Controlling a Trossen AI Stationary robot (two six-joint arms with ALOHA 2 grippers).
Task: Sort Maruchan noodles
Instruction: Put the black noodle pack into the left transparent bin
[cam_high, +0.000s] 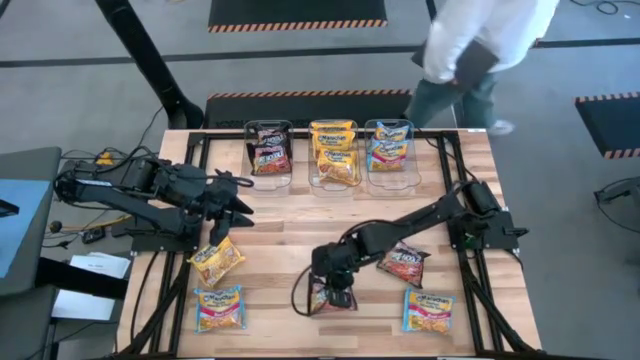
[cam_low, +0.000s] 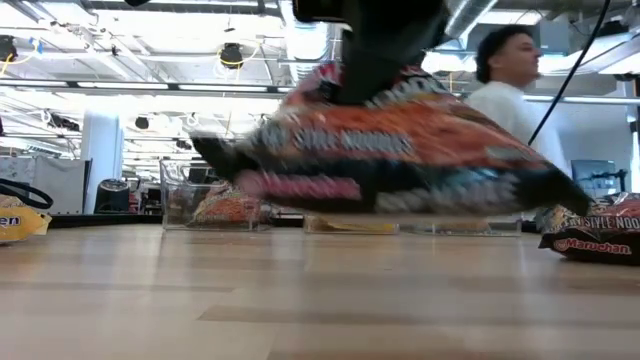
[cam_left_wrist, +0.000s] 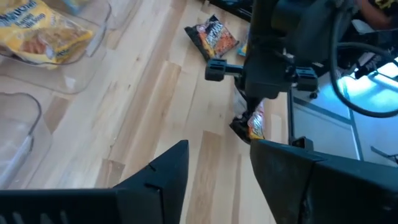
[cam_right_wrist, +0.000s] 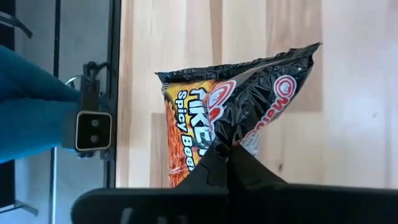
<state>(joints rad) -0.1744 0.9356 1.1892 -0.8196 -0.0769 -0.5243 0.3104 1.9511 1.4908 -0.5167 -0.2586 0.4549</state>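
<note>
Here the right arm reaches from the table's right side across toward the front centre, its elbow bent and its wrist turned down. The right gripper (cam_high: 332, 288) is pinched tight on the edge of a dark red-black packet (cam_high: 331, 296), and the low view shows that packet (cam_low: 390, 150) hanging clear of the wooden table (cam_high: 280, 240). The left arm lies stretched along the table's left side, and the left gripper (cam_high: 236, 200) hovers with its fingers spread apart and nothing between them.

At the back stand three clear tubs (cam_high: 330, 160), each holding packets. Loose packets lie on the table: a yellow-orange packet (cam_high: 217, 261) and a blue-yellow packet (cam_high: 218, 308) front left, another dark red-black one (cam_high: 404, 264) and another blue-yellow one (cam_high: 428, 310) front right. A person in a white top (cam_high: 480, 40) stands beyond the table.
</note>
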